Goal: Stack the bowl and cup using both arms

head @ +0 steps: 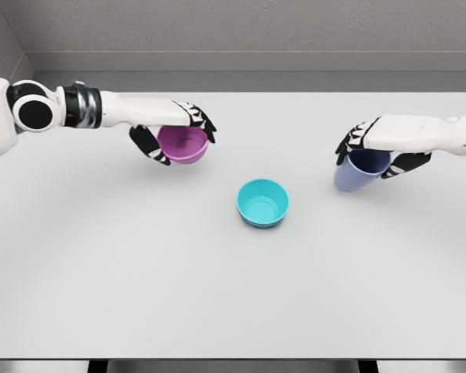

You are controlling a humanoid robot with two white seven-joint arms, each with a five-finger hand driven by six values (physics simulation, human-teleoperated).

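A teal bowl (262,203) stands upright near the middle of the white table (140,280). My left hand (179,132) is shut on a purple bowl (183,144), holding it left of and behind the teal bowl, its opening tipped toward me. On the right, my right hand (377,148) is shut on a blue-grey cup (359,170), fingers wrapped over its rim; the cup is tilted with its mouth up and to the right. I cannot tell whether the held bowl and cup touch the table.
The table's far edge meets a grey wall (241,31); its front edge runs along the bottom of the view. Bare tabletop lies in front of the teal bowl.
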